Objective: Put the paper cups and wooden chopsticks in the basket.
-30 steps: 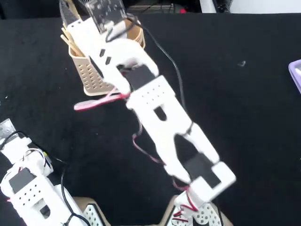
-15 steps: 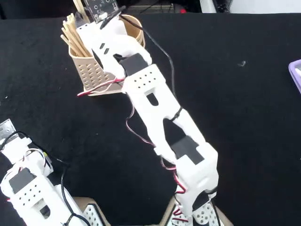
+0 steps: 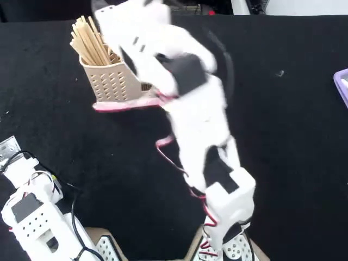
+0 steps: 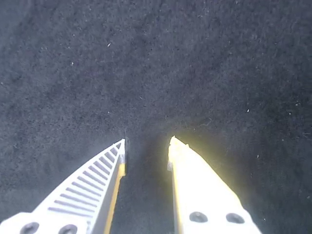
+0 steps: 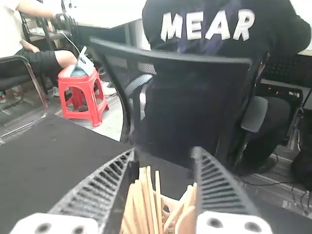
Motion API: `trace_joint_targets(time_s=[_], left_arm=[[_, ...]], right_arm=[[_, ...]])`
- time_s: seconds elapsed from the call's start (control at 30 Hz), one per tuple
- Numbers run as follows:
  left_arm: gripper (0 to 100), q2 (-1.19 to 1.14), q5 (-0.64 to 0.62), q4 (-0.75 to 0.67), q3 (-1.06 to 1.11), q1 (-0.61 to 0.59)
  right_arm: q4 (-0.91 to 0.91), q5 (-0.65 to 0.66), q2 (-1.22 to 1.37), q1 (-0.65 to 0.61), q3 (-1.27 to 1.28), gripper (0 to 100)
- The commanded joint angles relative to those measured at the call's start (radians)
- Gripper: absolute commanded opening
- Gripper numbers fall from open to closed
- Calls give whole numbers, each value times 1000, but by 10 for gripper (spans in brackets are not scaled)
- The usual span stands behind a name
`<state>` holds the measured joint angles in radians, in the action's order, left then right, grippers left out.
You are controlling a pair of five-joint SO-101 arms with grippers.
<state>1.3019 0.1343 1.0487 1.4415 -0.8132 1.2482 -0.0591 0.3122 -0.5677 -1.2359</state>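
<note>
A perforated tan basket [image 3: 114, 81] stands at the back left of the black table, with a bundle of wooden chopsticks [image 3: 89, 41] sticking up out of it. In the right wrist view the chopsticks [image 5: 146, 200] and tan paper cup edges [image 5: 183, 214] sit in the basket just under my right gripper [image 5: 163, 156], which is open and holds nothing. The right arm [image 3: 185, 81] stretches over the basket, hiding its right side. My left gripper [image 4: 146, 144] is open over bare black cloth, and its arm [image 3: 27, 212] rests at the front left corner.
A purple object [image 3: 342, 84] pokes in at the right edge. The camera board on the left arm's wrist shows at the left edge. Past the table's far edge stands a black chair [image 5: 195, 97]. Black cloth [image 3: 283, 163] covers the table.
The right arm has shifted a little over the basket, uncovering more of the chopsticks standing in it. The left arm has not moved.
</note>
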Motion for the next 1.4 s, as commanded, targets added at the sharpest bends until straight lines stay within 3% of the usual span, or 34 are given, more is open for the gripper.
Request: trace_joint_targets(time_s=[0.0, 0.17, 0.27, 0.5, 0.57, 0.67, 0.93, 1.13, 1.37], left_arm=[[138, 12, 0, 43, -48, 12], [33, 18, 0, 49, -64, 15], [31, 83, 0, 64, -51, 15], [30, 457, 5, 199, 38, 45], [30, 551, 8, 239, 81, 117], [32, 491, 8, 221, 85, 193], [34, 522, 9, 172, 240, 449], [30, 523, 8, 190, 257, 535], [33, 525, 0, 226, 257, 558]], right_arm=[[275, 32, -88, 26, -208, 11], [525, 68, -102, 91, -397, 11], [519, 68, -170, 172, -435, 11], [520, 68, -492, 336, -206, 11], [520, 68, -610, 354, -56, 11], [519, 69, -809, 354, 243, 11], [446, 71, -1334, 356, 1277, 11], [178, 63, -1719, 358, 2020, 12], [130, 61, -2212, 356, 2457, 12]])
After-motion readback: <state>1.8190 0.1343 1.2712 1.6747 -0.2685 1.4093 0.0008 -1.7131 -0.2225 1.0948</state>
